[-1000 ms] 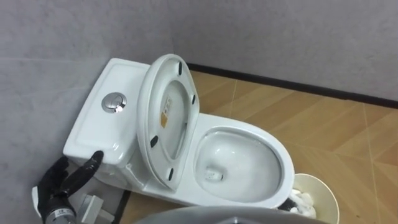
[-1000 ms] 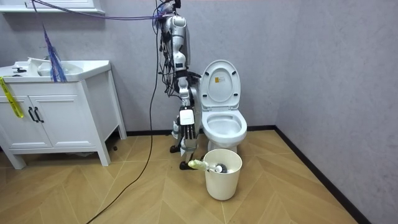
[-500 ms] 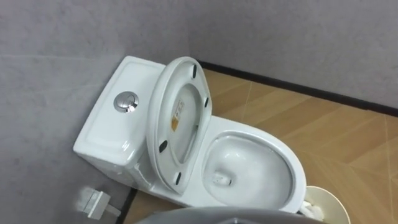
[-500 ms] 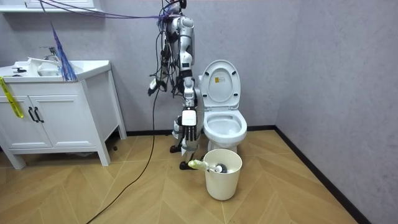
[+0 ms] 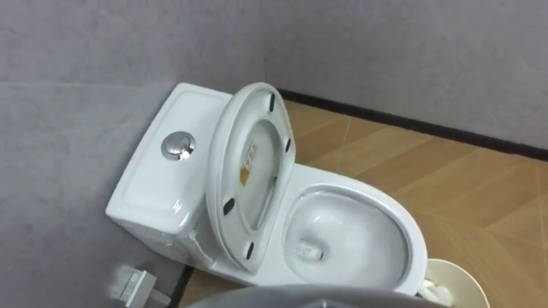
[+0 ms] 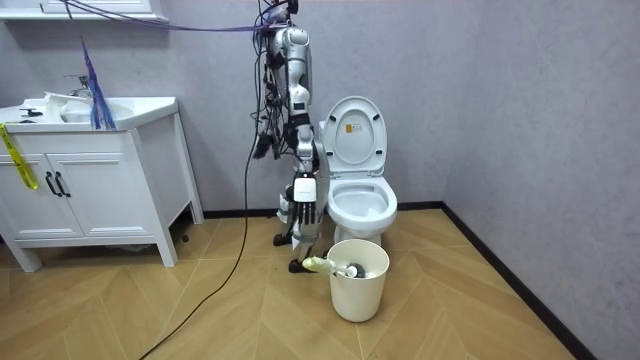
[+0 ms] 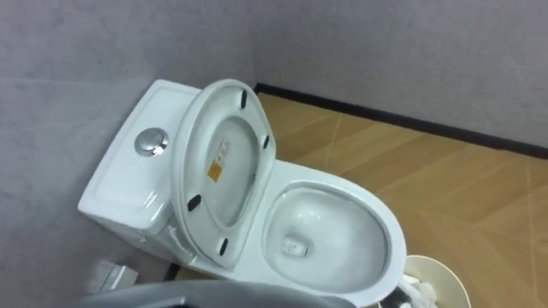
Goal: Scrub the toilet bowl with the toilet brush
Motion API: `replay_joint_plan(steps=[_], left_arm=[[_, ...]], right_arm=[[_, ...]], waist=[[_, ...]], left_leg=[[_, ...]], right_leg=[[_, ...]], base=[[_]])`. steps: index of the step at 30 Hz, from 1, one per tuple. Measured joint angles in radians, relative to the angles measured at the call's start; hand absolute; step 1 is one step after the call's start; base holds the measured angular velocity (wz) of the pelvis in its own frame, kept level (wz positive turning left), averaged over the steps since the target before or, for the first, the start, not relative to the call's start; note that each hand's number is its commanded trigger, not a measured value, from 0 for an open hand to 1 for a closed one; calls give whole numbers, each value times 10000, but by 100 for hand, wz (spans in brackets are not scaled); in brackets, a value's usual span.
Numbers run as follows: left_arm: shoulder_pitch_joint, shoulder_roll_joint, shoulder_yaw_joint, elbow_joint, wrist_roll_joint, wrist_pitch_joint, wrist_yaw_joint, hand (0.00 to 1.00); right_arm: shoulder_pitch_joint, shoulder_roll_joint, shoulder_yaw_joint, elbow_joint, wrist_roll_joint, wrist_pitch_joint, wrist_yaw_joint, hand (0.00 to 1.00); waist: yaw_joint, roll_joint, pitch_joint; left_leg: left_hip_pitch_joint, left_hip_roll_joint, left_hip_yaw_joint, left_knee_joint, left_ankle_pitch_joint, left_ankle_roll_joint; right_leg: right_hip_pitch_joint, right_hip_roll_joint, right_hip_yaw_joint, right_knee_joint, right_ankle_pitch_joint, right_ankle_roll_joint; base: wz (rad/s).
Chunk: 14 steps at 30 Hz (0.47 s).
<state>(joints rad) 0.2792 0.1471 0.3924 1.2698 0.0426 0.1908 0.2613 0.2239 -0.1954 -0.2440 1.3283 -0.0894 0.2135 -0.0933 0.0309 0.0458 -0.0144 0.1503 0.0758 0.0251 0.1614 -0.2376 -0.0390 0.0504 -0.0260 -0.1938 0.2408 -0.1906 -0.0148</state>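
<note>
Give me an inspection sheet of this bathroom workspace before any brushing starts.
Surface: wooden floor, herringbone pattern.
Job's things: toilet, bowl open; seat and lid raised in front of the tank.
Clutter: waste bin in front of the bowl, white paper inside, yellow-green item on its rim; small white object on the wall by the tank.
Hands: right hand hangs at the robot's side, beside the toilet.
Cables: nothing seen beyond the robot's own.
Surroundings: grey walls; white vanity cabinet at the room view's left.
</note>
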Motion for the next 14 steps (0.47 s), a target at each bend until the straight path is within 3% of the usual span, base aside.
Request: replay_joint_plan(steps=[3,7,10,14], left_arm=[[-446,-1,-972,-1058,1309,120,-187,0],[-915,-138,-1715,-1987,3192,148,-590,0],[-965,-161,-2128,-2299,3654,144,-785,0],[-1119,-190,-2426,-2293,3641,297,-971,0]], right_arm=[[-200,18,461,-114,-66,168,113,0],[-249,175,997,-464,-643,286,252,0],[-241,345,1033,-487,-672,296,351,0],[-245,515,1081,-649,-685,279,536,0]], waist=[[-275,-51,37],[-574,-276,69],[-655,-534,129],[-836,-671,160]], left_leg=[[48,30,61,-45,-14,-25],[77,51,327,-111,-25,-44],[178,17,584,-80,-22,-40],[182,-46,703,-95,-22,-40]], right_leg=[[-31,63,57,19,-48,-26],[-162,182,319,3,-80,-29],[-152,185,524,-53,-106,9],[-180,132,571,-72,-135,67]], base=[[-10],[-22],[-22],[-10]])
